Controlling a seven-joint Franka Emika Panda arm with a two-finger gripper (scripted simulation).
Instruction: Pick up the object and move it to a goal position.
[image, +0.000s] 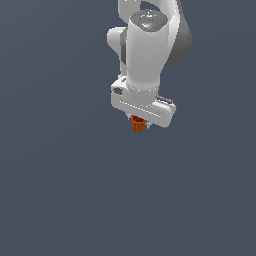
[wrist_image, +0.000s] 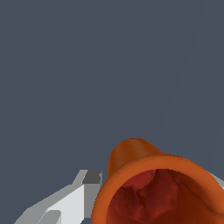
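White robot claw (image: 139, 123) pointing down, closed on the small orange-red hollow cup (image: 138, 123), cup held between the fingers (wrist_image: 72, 199), just under the white arm (image: 145, 55), at 12 o'clock from centre

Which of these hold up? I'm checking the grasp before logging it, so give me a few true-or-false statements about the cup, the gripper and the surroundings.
1. The orange-red cup sits directly beneath the white gripper. True.
2. The cup lies far from the arm, near the exterior view's left edge. False: it is right at the gripper, near the middle of the view.
3. The wrist view shows the cup's hollow inside. True.
4. A second, blue cup stands beside it. False: only one cup is visible.
5. The gripper's fingers are spread wide, with nothing between them. False: the cup sits between them, and they appear closed on it.
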